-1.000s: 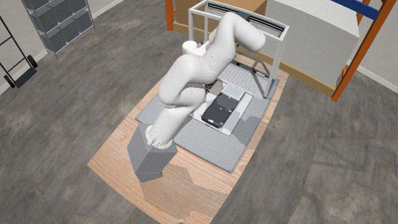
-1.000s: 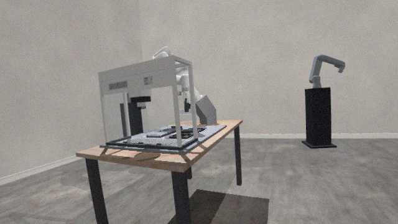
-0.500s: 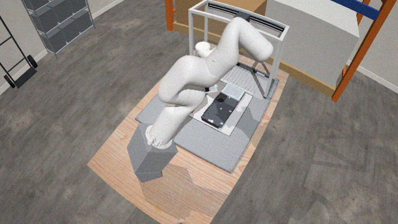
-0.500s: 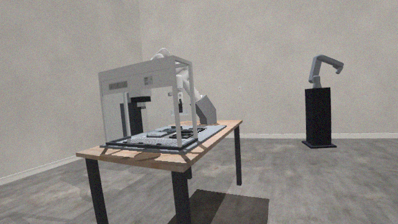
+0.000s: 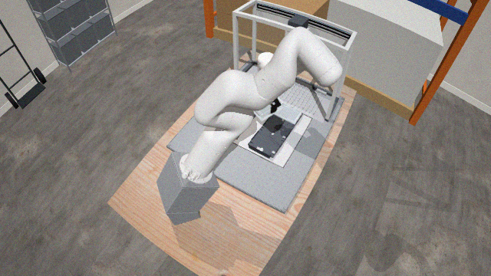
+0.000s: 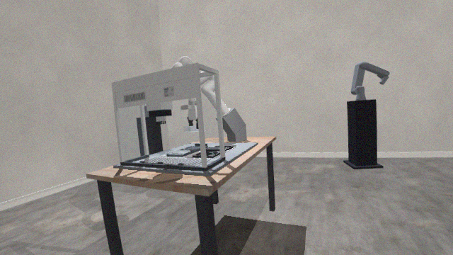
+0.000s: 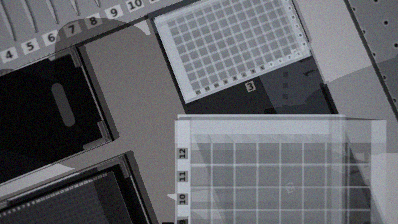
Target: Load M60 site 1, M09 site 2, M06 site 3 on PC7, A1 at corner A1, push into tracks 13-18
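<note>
Wrist cam first: a held plate point(image 7: 280, 170) fills the lower right, with translucent tall walls, large square wells and column marks 10 to 12 along its left edge. It looks like the deep-well block M09. The gripper's own fingers are out of this frame, but the plate hangs rigid under the camera, so the gripper is clamped on it at nearly full spread.

Below it is the dark carrier PC7 point(image 7: 300, 90), with the site label "3" point(image 7: 250, 86) legible. A 96-well plate point(image 7: 232, 45), M06 by the look of it, sits just beyond that label, apparently flat. I can't read its A1 corner.

To the left is a dark nest point(image 7: 45, 110) showing an oval slot. Bottom left, a second nest holds a fine-grid plate point(image 7: 65, 200), cut off by the frame edge. Track numbers point(image 7: 70, 29) 4 to 10 run along the top left.

Top cam adds the layout. The gripper point(image 5: 275, 105) is mostly hidden under the arm point(image 5: 238, 96) and sits over the far end of the carrier, near the rails point(image 5: 303, 96). The carrier lies loose on the apron, roughly in line with the table point(image 5: 146, 184) edges. Sites 1 and 2 are too dark to judge.

Exterior cam sees the gripper only through the instrument frame point(image 6: 202, 117). It's raised above the deck with a pale slab beneath it, and the detail is too small to read. No lamp is discernible.
</note>
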Available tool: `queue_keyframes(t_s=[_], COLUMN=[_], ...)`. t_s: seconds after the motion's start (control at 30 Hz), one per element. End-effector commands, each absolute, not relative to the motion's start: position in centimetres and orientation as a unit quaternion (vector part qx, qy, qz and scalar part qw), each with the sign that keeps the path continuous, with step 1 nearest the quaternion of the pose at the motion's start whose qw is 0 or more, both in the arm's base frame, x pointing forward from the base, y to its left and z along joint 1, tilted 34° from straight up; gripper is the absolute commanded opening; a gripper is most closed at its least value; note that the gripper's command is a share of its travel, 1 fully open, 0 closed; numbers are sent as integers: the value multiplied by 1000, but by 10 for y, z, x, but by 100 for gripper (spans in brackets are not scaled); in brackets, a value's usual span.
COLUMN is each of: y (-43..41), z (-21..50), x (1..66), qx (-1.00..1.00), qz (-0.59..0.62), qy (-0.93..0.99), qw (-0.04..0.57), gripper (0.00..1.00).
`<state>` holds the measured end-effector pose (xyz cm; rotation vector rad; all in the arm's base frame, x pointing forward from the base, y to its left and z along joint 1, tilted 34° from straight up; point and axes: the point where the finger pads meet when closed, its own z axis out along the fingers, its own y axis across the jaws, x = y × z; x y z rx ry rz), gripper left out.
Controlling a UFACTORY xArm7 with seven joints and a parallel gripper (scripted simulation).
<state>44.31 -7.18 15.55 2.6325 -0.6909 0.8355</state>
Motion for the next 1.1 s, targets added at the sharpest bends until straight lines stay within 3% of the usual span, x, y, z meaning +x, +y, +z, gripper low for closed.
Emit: queue_keyframes(t_s=[0.0,0.23,0.53,1.07], y=[-89,-118,-120,-120], z=[169,187,188,188], x=[450,458,459,459], qx=[942,954,954,936], qz=[249,228,228,174], qy=[-160,-50,-48,189], qw=[161,189,190,240], gripper=[0,0,0,0])
